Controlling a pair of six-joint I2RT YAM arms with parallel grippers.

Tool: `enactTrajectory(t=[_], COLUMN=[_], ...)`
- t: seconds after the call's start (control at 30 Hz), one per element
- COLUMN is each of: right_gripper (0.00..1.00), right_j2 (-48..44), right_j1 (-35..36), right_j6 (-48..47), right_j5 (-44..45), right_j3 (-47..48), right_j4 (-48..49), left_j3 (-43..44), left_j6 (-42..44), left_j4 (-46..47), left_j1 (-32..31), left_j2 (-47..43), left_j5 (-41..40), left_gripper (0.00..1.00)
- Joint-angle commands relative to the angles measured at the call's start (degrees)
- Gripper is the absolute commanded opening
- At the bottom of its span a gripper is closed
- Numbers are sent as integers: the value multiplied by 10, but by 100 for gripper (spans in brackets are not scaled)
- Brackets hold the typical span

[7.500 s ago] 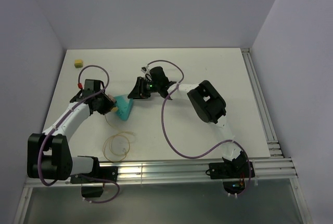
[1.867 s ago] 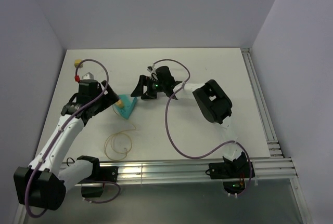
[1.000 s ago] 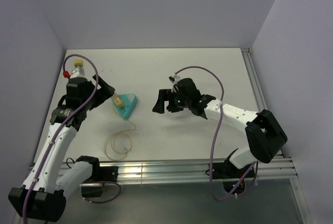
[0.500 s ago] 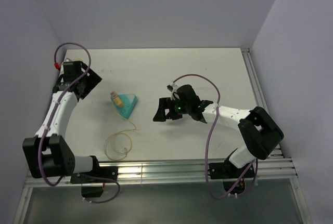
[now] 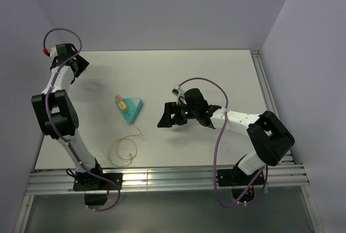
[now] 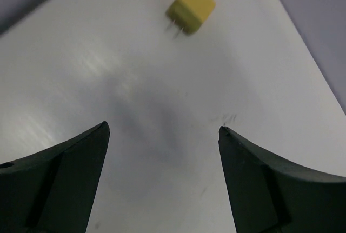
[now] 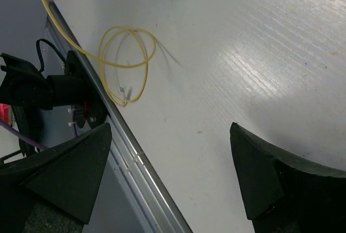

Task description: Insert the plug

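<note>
Plug (image 5: pixel 120 102) touches far-left edge of teal block (image 5: pixel 132 111), mid-left on surface (image 5: pixel 216 76); cable (image 5: pixel 122 152) loops toward near edge; left hand (image 6: pixel 163 127) wide open, empty, at far-left corner near yellow cube (image 6: pixel 190 13); right hand (image 7: pixel 171 127) wide open, empty, right of block.

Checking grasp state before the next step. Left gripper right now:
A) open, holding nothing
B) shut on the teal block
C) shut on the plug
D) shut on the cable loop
A: the left wrist view shows the left gripper with jaws spread wide and nothing between them; a small yellow cube lies ahead, untouched.
</note>
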Motion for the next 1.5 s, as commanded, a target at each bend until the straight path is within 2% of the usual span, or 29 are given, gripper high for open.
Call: enactTrajectory(t=[0.0, 0.1, 0.23, 0.37, 0.6, 0.73, 0.9, 1.13, 1.27, 1.33, 1.47], right_gripper=[97, 97, 97, 97, 97, 97, 97, 97, 97, 96, 97], right_j2=[-5, -6, -5, -4, -3, 0, 0, 19, 30, 32, 38], right_j1=[-2, -2, -2, -2, -2, -2, -2, -2, -2, -2, -1], right_j6=[2, 0, -4, -8, -27, -21, -28, -27, -26, -27, -27], right_j5=[-17, -18, -18, -21, -9, -12, -9, -11, -12, -13, -15], right_j3=[-6, -8, -7, -8, -8, -11, -8, -5, -2, -1, -1], right_j4=[26, 28, 24, 23, -1, 3, -10, -7, -5, -5, -4], left_j3=[66, 93, 104, 120, 176, 251, 267, 318, 334, 336, 373], left_j6=[144, 241, 338, 420, 445, 469, 536, 554, 558, 560, 567], left_j4=[100, 146, 211, 225, 206, 172, 172, 157, 166, 172, 151], left_j1=[1, 10, 16, 24, 34, 35, 22, 20, 18, 18, 17], left_j2=[47, 92, 137, 177, 240, 286, 313, 358, 382, 389, 414], left_j5=[-58, 2, 39, 65, 160, 150, 136, 137, 117, 94, 71], left_gripper=[87, 87, 87, 88, 90, 91, 90, 92, 91, 96, 95])
